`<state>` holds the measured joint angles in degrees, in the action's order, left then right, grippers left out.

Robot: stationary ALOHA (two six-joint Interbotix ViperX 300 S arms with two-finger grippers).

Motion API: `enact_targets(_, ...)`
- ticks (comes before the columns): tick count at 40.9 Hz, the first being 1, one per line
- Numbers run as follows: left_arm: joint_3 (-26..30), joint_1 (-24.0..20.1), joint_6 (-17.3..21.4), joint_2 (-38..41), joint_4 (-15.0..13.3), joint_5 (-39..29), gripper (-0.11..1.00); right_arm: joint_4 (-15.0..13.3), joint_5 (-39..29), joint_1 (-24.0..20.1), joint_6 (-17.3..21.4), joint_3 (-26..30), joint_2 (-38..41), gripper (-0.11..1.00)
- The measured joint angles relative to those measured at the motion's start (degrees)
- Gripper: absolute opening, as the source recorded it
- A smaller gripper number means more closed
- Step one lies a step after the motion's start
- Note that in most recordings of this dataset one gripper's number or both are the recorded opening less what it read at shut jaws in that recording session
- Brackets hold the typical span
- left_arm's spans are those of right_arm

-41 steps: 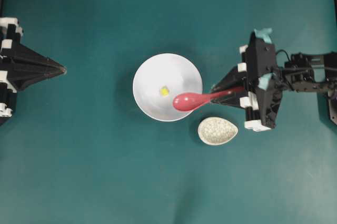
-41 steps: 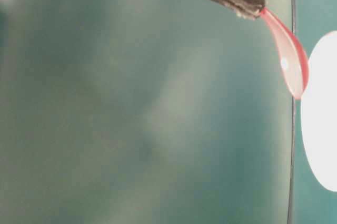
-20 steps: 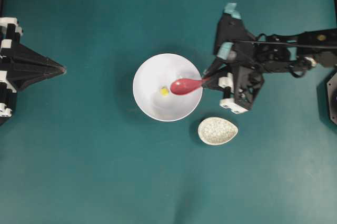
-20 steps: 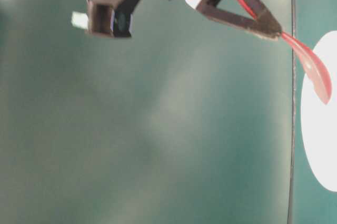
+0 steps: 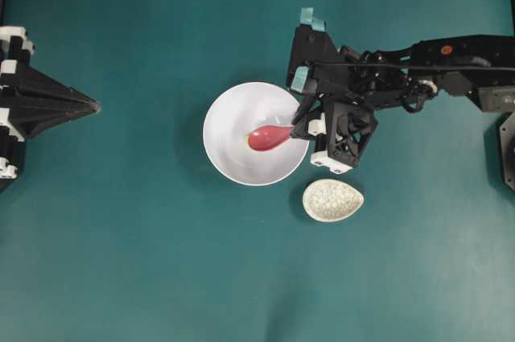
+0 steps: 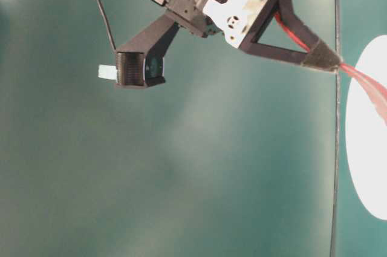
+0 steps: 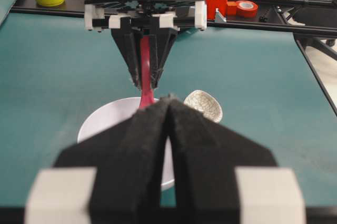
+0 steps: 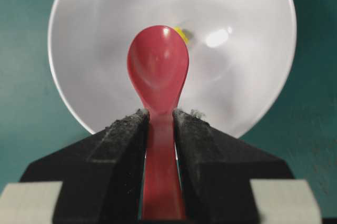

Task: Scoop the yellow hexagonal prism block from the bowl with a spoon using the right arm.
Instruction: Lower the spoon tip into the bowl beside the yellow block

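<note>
Right hand (image 8: 160, 124) is clamped on the spoon (image 8: 158, 66) handle, scoop pointing into the bowl (image 5: 233, 157). Yellow hexagonal prism block (image 8: 181, 34) sits near the bowl's middle, only a sliver showing just past the scoop's far tip; overhead it's almost entirely hidden under the scoop. Can't tell if the tip is touching it yet.

Risks as I see them:
- Block is tiny and the bowl is glossy. If the tip comes in high or flat, it likely pushes the block ahead and up the far wall instead of riding under it.
- Grip is on a narrow, slick handle. Pressing the scoop into the bowl floor could twist or slide the spoon between the pads.
- Bowl isn't held. A sideways shove could skate it across the desk (image 5: 161, 278); the speckled spoon rest (image 5: 332, 199) sits just beside it.

Left hand (image 7: 167, 100) is parked well clear, fingers pressed together, holding nothing.
</note>
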<state>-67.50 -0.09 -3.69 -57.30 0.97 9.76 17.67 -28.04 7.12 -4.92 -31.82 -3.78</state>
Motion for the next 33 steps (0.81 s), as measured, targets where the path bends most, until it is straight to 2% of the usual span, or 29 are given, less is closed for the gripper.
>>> enact_targets(13,0.0,0.0,0.0,-0.2,0.0,-0.1,-0.01,-1.8,-0.5,0.3,3.7,0.0,0.4,0.23)
enact_targets(33,0.0,0.0,0.0,-0.2,0.0,-0.1,-0.01,-1.8,-2.2,0.2,4.0,0.2,3.7,0.23)
